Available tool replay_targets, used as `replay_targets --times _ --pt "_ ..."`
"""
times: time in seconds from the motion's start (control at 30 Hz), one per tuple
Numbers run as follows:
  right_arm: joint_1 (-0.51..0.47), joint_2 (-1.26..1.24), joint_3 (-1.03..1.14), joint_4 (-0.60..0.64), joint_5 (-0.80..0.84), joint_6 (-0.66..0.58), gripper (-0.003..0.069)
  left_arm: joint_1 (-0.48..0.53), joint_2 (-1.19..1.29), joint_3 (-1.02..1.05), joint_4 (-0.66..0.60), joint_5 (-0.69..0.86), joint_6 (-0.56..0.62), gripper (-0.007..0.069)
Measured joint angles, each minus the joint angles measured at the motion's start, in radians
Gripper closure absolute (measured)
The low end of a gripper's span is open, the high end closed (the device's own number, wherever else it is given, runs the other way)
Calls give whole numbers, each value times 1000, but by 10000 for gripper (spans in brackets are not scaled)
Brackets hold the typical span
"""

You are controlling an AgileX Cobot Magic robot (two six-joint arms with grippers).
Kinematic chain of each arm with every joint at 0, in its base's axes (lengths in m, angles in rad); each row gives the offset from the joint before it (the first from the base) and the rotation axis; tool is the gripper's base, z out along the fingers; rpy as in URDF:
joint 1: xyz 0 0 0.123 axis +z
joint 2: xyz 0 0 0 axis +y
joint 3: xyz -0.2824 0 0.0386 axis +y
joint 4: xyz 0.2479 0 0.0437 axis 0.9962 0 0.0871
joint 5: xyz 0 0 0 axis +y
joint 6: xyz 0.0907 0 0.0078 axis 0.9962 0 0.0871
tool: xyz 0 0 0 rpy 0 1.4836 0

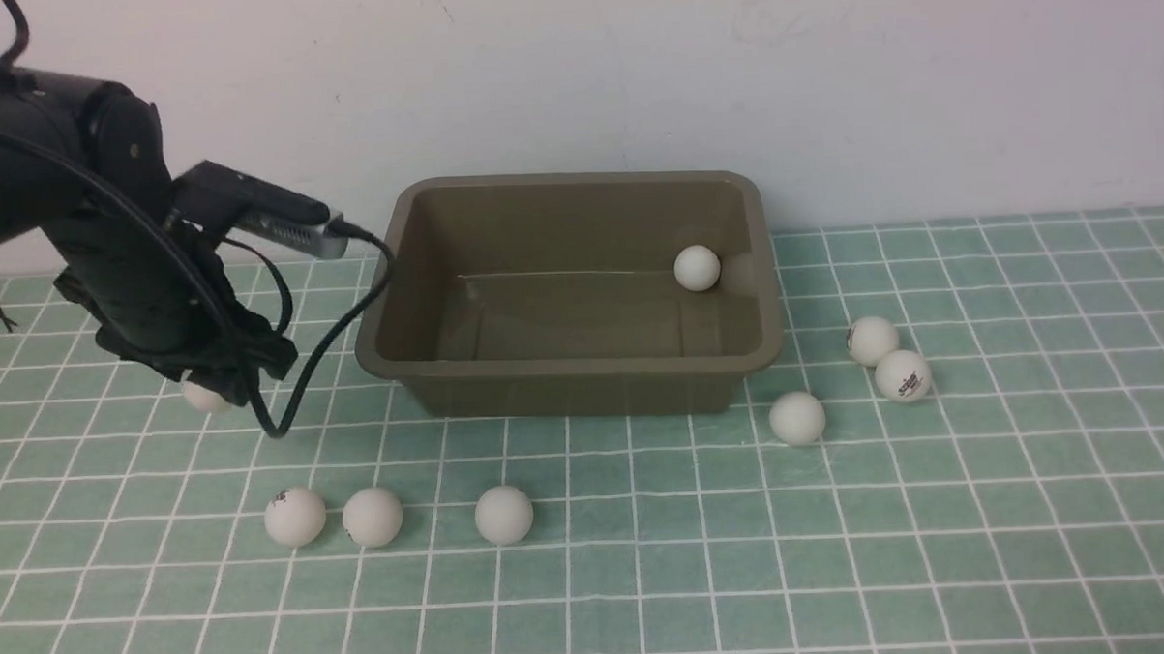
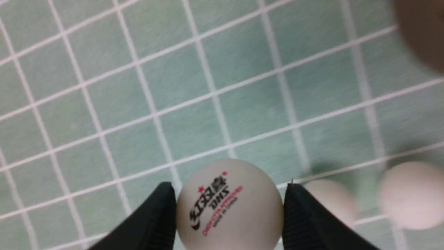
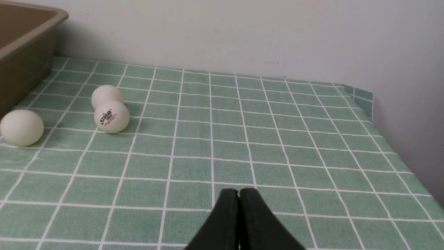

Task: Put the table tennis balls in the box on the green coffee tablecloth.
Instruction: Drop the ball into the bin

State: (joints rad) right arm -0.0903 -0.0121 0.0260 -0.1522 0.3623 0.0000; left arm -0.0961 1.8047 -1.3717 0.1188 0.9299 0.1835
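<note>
Green cloth [image 1: 1035,543] with thin white lines is spread over the whole lower part of the front view. The brown box [image 1: 575,390] is set on it in the upper middle of the picture. The black left arm [image 1: 104,237] is seen in the upper left, bent down toward the cloth. The left claw [image 1: 211,383] is closed on the gripped ball [image 1: 204,396], left of the box. In the left wrist view its two black fingers [image 2: 156,222] are pressed on both sides of this ball, which is marked with black and red print. Whether this ball is touching the cloth cannot be told. The right claw [image 3: 238,194] is seen only in the right wrist view, squeezed tight with nothing in it, over the cloth. The ball in the box [image 1: 697,268] is found near the box's right end. To the right of the box, the far ball [image 1: 872,340] and the printed ball [image 1: 902,375] are seen just beside each other. The corner ball [image 1: 796,417] is placed near the box's lower right corner. In the lower left, a row is made by the first ball [image 1: 294,516], the second ball [image 1: 372,516] close by, and the third ball [image 1: 503,515] a little apart.
</note>
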Motion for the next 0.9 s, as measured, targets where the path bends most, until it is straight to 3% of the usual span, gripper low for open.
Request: replay_targets --times 0.2,0.33,0.57,0.9 --pt "0 0 0 0 0 0 676 -59 -24 -72 -112 -2 -8 275" --pt "0 0 0 0 0 0 676 -123 -24 -116 -161 -82 -8 275" --pt "0 0 0 0 0 0 676 -209 41 -119 -171 -246 -6 275" --pt "0 0 0 0 0 0 676 -232 122 -119 -173 -335 -5 270"
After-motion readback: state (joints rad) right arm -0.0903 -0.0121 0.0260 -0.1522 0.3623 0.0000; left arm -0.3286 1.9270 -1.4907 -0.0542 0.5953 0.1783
